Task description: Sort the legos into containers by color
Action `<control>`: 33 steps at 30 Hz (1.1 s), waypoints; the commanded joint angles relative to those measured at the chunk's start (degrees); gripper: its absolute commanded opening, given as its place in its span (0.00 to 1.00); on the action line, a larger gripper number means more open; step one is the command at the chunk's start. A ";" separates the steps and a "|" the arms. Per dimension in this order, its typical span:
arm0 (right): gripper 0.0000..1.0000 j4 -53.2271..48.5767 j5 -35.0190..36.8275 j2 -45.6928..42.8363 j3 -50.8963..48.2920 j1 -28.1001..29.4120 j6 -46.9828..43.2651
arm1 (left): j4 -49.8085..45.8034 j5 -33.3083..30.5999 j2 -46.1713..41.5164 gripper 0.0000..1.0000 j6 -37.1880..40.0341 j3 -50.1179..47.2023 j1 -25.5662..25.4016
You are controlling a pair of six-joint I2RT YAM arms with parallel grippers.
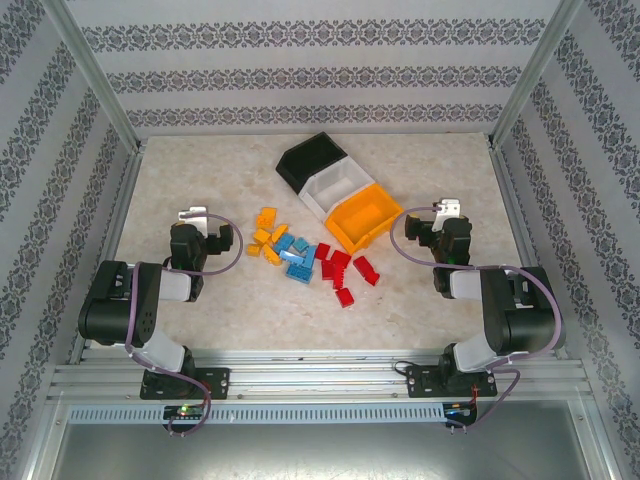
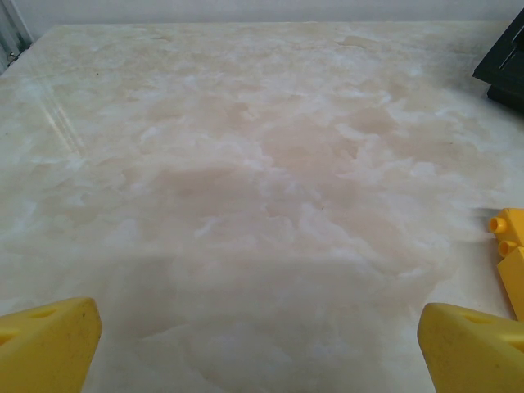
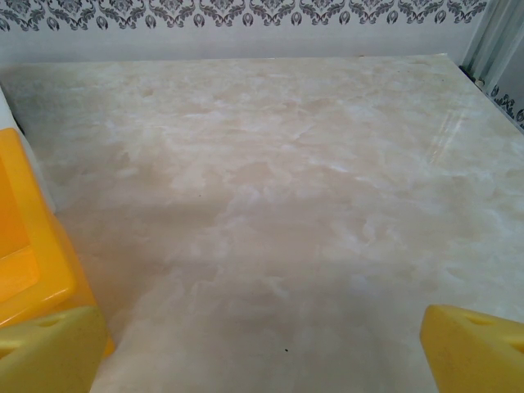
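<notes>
We are reading no text, label, brand, number or sign anywhere. The wallpaper (image 1: 300, 78) is carrying only bands of ornamental scrollwork, not lettering, and the marbled table (image 2: 262, 205) is showing nothing written.

Legos (image 1: 298, 262) on the table (image 1: 200, 170), before and left of the containers (image 1: 322, 190).
</notes>
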 commanded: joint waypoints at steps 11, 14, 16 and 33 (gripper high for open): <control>0.98 1.46 -0.74 0.02 -0.18 -0.40 -0.70 | 2.09 1.02 0.49 1.00 1.05 0.22 0.41; 0.98 1.37 -0.71 -0.08 -0.10 -0.35 -0.77 | 2.10 1.02 0.49 1.00 1.04 0.20 0.42; 0.98 1.28 -0.71 -0.12 -0.09 -0.37 -0.72 | 2.10 1.02 0.49 1.00 1.04 0.27 0.41; 0.98 -19.53 7.74 -9.64 6.29 -1.78 5.80 | -14.73 -7.48 -12.38 1.00 -2.18 4.22 0.42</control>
